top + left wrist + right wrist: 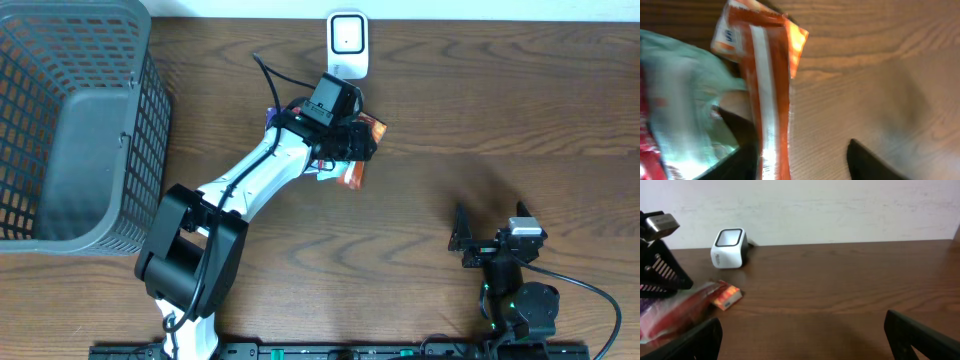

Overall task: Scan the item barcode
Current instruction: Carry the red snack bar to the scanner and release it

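The basket fills the upper left of the overhead view. The scanner stands top centre, the packet just below it. The right gripper sits lower right.

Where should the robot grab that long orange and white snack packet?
Probably across its narrow width, near the middle, coming down from above. The orange and white foil packet seems to be in the air above the brown wooden table as a long thin strip, so its two long edges are the easiest to pinch.
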`<state>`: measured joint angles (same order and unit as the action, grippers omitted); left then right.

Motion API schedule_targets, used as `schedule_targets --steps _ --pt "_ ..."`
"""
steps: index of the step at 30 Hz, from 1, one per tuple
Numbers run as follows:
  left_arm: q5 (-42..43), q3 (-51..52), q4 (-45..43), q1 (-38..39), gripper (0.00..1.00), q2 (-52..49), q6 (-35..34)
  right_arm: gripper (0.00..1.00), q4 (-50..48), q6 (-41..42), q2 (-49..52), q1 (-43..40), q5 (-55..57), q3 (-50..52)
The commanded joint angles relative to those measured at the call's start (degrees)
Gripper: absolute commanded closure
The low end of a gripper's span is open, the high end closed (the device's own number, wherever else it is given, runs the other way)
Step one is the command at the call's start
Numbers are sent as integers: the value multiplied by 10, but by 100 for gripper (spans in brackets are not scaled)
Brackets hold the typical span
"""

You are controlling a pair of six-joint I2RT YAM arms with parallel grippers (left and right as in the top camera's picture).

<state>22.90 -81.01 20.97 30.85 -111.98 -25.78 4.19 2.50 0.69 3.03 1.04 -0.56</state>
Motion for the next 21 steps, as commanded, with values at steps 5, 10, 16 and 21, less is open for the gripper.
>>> schedule_targets --steps 5,10,16,21 --pt "-22 -5 -3 -26 24 33 4 1 0 -4 -3 -3 -1 2" --pt "-22 -5 21 -62 15 93 4 1 0 -4 -3 -3 -1 2" --pt "-66 -5 120 -117 13 189 4 1 0 -4 -3 -3 -1 2" --pt "-143 -5 226 -151 12 280 4 1 0 -4 -3 -3 -1 2"
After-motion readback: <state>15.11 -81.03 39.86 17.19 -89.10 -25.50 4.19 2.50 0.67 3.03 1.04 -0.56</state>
